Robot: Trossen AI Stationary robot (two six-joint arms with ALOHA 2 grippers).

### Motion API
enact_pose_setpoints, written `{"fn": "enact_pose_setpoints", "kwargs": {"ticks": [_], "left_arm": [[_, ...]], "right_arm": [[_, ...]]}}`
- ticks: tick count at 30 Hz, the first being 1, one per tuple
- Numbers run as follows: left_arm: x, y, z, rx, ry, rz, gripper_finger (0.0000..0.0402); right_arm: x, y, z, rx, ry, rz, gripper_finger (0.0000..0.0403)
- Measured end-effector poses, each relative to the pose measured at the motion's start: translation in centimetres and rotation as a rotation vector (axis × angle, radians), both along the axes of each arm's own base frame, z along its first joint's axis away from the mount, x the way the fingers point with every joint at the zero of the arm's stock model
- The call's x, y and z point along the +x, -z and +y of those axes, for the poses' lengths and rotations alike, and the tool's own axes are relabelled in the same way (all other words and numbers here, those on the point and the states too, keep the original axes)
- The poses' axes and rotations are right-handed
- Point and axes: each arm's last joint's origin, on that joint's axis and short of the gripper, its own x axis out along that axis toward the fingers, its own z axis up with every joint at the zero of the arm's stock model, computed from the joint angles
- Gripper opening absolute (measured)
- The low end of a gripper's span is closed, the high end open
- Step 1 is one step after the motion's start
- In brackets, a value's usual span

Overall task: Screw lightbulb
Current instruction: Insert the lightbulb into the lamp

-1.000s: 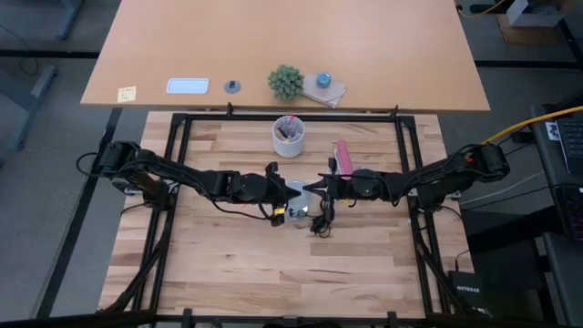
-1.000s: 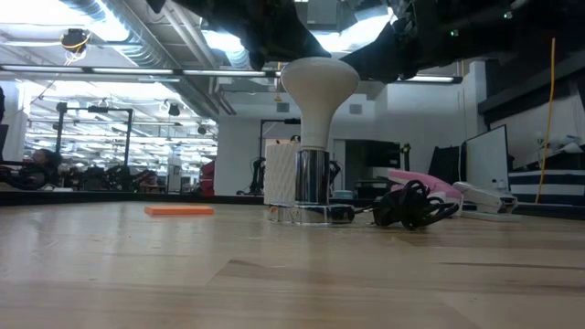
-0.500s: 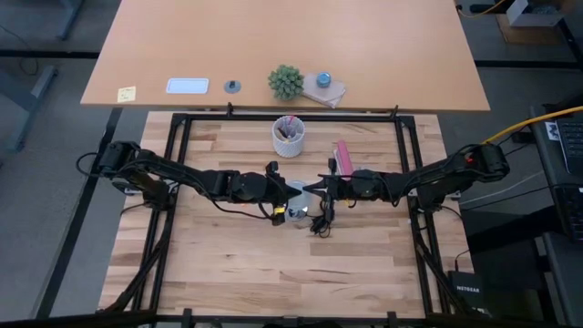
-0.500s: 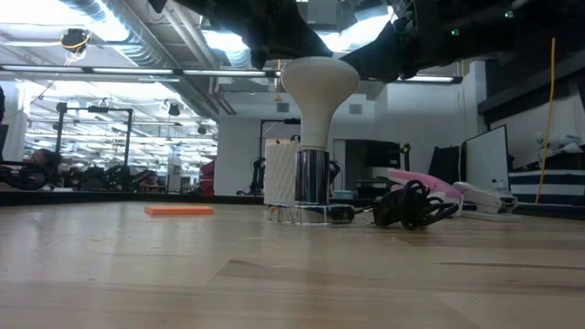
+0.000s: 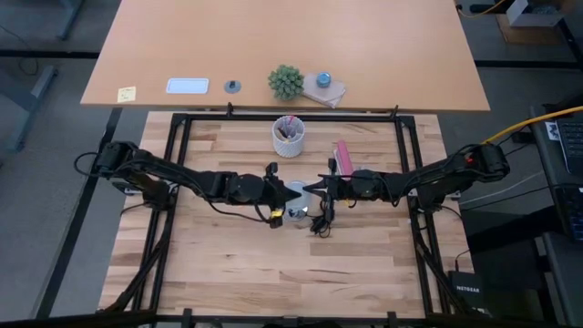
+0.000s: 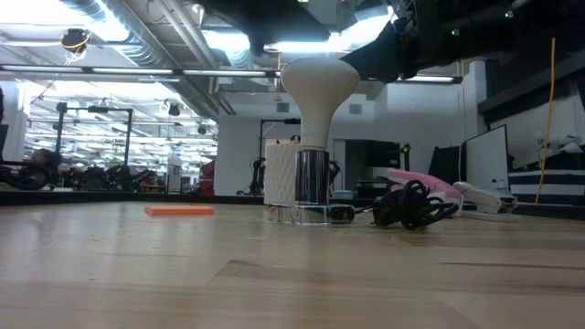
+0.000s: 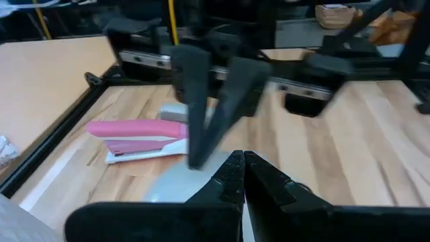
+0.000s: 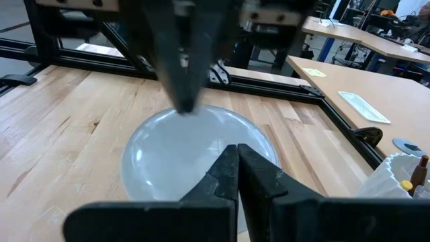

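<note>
The lightbulb [image 6: 317,91] stands upright near the middle of the wooden surface [image 5: 273,264], wide rounded end up, narrow base seated in a silvery fitting [image 6: 311,178] with a black cord [image 6: 411,206] bunched just beside it. Both hands hang above its dome with tips close but apart. The left hand [image 5: 284,192] is fully closed and empty, just over the bulb's left side. The right hand [image 5: 312,187] is also pinched closed on nothing, over the right side. Farther back lie a pink stapler [image 5: 343,156] and a white cup of pens [image 5: 290,137].
</note>
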Motion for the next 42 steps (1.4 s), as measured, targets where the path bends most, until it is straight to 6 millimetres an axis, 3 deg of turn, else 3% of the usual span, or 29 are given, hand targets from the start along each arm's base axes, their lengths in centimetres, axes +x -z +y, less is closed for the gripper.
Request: {"fn": "enact_pose_setpoints", "kwargs": {"ticks": [5,13,23,42], "left_arm": [[-0.8,-0.6,-1.6,-0.016,0.045,0.003,0.0001],[-1.9,0.4,-3.5,-0.08,0.044,0.105,0.0001],[-2.4,1.0,-3.4,-0.069,-0.109,0.134,0.0001],[-2.6,1.5,-2.9,-0.05,-0.243,0.152,0.0001]], "right_arm": [[0.0,0.0,0.0,0.0,0.0,-0.002,0.0009],[0.0,0.0,0.0,0.0,0.0,-0.001,0.0009],[0.0,0.0,0.0,0.0,0.0,-0.002,0.0009],[0.0,0.0,0.0,0.0,0.0,-0.001,0.0009]]}}
